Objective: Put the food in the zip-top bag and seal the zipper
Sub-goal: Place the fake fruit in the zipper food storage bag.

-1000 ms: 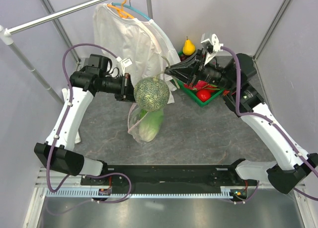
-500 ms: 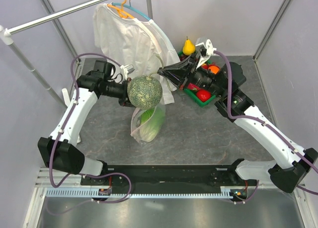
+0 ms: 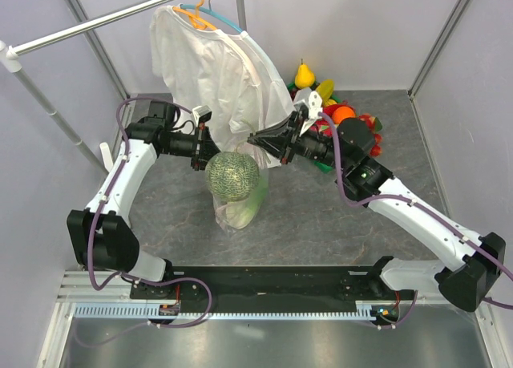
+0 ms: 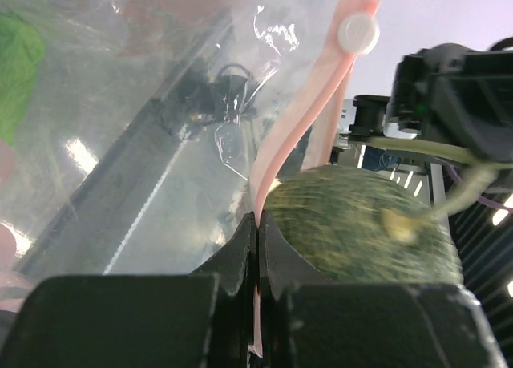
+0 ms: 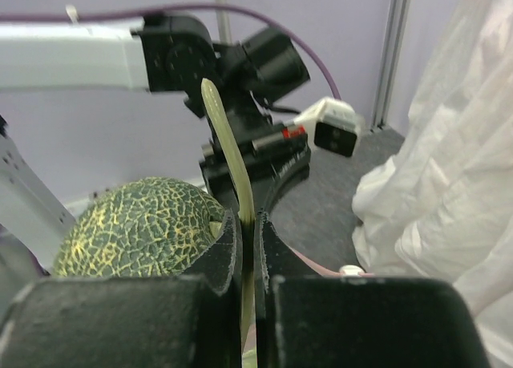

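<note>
Right gripper [image 5: 248, 220] is pinched shut on the thin pale-green stem [image 5: 227, 135] of the netted grey-green melon [image 3: 232, 174]. It hangs the fruit at centre frame in the top view, right at the mouth of the large clear crinkly zip-top bag [image 3: 232, 217]. On the other side, the left gripper [image 4: 256, 224] is clamped tight on the bag's pale-pink zipper strip [image 4: 300, 119], holding one lip up with the melon just beside its fingers. The small white tab [image 4: 357, 33] shows at the upper right of the left wrist view. Leafy green lettuce [image 3: 250, 201] already lies in the bag below the melon.

The stem looks like the weak link. It is a slim handle for a heavy round fruit, and it could slip through the pads or snap, dropping the melon askew. Only one lip is held, so the mouth may be narrower than the melon. In that case the melon could sit on the rim, fold the plastic under it and roll onto the grey table [image 3: 321, 216]. Its weight landing could also drag the strip out of the left pinch.

Farther out, the white shirt [image 3: 208, 63] hangs just behind both grippers at upper centre, and its hem could catch on a wrist. More colourful fruit [image 3: 341, 111] lies at upper right.
</note>
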Available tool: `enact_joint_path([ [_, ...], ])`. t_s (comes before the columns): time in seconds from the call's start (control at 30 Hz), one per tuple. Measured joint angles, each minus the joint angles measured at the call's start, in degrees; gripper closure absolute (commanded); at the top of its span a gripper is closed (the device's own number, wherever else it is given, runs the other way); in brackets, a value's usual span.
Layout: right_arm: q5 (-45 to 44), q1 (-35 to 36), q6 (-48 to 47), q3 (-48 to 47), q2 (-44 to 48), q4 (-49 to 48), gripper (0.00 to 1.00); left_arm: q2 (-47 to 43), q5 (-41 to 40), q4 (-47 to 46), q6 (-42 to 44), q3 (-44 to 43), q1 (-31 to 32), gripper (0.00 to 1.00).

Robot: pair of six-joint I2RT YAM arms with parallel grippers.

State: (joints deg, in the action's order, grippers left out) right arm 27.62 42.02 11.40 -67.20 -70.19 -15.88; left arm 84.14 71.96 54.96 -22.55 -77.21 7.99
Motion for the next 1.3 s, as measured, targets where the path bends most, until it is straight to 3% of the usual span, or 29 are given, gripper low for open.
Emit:
enact_joint_path([
  [0.23,0.5,0.0,-7.2,2.8,3.1,5.7,1.0,0.0,1.8,-0.2,-0.2,0.2,-0.8,0.98],
  [0.53,-0.5,0.2,-19.4,-3.0,5.7,21.1,1.0,-0.2,-2.7,1.4,0.9,-4.7,-1.2,0.98],
  [0.8,6.7,4.3,-27.3,-12.9,-3.0,32.9,1.0,-0.5,-6.5,2.5,2.3,-6.3,-0.8,0.98],
  [0.93,8.1,8.2,-39.8,-19.9,-7.8,43.1,1.0,-1.1,-7.4,2.9,2.9,-6.3,-0.3,0.98],
  [1.3,2.3,18.2,-93.6,-26.2,-10.1,66.7,1.0,-1.4,-7.5,3.6,4.1,-6.2,1.4,0.98],
])
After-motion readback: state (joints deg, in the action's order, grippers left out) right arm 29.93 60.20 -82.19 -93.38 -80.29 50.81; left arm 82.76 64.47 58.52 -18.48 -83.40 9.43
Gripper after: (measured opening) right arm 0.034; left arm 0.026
